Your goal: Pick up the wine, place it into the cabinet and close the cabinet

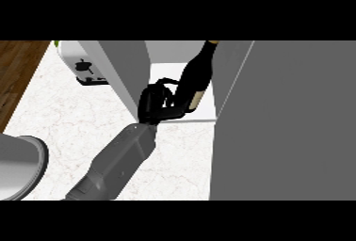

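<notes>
I've got one arm (119, 162) in view, coming up from the bottom edge toward the cabinet (278, 117). Can't tell from this view which arm it is, but going by position it's likely the left. The hand (161, 101) is curled round the lower body of the wine (197, 70), fingers wrapped on the btl's left side, so it's closed on it and holding. The btl is dark, tilted w/ the neck leaning up and to the right, cream label near the base just beside the fingers. It sits in the cabinet opening, between the cabinet side (118, 70) on the left and the open grey door on the right, base near the white shelf edge (188, 121). Whether it touches the shelf, can't tell. Toaster (87, 68) on the marble counter (69, 127) upper left, beside the cabinet's left side. Grey rounded obj (17, 164) at the left edge. Other hand doesn't show.
</notes>
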